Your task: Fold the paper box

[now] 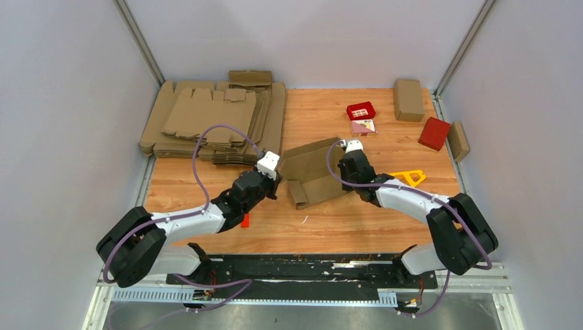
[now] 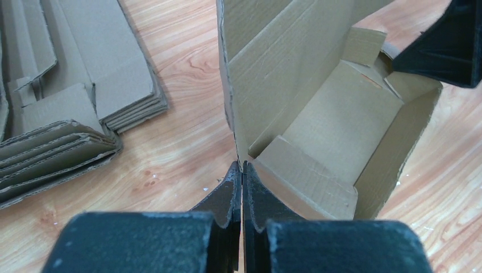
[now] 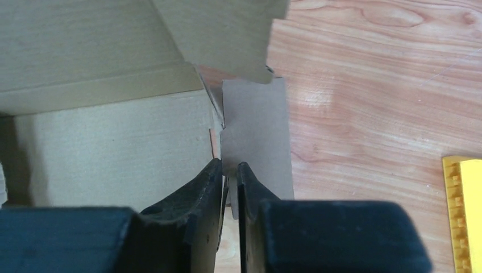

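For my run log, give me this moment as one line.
stage: box half-formed, open | left gripper: shut on paper box wall edge | right gripper: shut on its side flap | table: flat cardboard stack rear-left

The top view looks down from above and behind the arms, taking in the whole desk (image 1: 385, 227) out to the far wall. Each wrist view sits close behind its own claw, left claw (image 2: 242, 170) and right claw (image 3: 229, 170), facing along the fingers. All three views share the paper box (image 1: 313, 172) mid-desk.
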### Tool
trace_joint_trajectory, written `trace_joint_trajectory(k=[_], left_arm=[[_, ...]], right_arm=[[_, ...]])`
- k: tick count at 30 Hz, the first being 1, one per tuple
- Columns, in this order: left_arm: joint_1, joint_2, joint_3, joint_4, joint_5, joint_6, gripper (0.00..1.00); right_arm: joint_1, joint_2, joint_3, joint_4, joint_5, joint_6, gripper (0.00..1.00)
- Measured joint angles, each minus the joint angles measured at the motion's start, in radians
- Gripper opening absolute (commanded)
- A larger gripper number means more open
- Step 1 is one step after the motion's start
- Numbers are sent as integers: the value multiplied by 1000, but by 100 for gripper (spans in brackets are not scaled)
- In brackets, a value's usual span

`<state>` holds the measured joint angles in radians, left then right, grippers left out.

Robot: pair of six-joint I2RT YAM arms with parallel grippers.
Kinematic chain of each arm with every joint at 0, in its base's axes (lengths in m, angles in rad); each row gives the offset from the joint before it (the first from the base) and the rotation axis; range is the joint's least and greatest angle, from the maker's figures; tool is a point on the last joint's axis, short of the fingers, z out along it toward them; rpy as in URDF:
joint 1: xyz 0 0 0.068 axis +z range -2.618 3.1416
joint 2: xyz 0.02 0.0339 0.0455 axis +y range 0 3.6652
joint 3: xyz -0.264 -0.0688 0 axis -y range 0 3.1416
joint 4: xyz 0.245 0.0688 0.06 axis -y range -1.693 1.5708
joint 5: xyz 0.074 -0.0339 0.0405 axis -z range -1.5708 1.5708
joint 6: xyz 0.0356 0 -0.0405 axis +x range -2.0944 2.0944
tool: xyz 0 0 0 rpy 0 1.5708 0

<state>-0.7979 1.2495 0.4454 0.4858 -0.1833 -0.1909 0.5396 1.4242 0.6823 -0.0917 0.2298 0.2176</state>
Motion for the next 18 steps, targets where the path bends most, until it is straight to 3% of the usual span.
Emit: trace_joint_trajectory(k=[10, 18], left_arm=[[61, 24, -1, 28, -46, 3, 0], [80, 13, -20, 26, -54, 0, 26]], right_arm=[[56, -24, 8, -21, -45, 25, 8], [82, -4, 39, -7, -139, 48, 10]])
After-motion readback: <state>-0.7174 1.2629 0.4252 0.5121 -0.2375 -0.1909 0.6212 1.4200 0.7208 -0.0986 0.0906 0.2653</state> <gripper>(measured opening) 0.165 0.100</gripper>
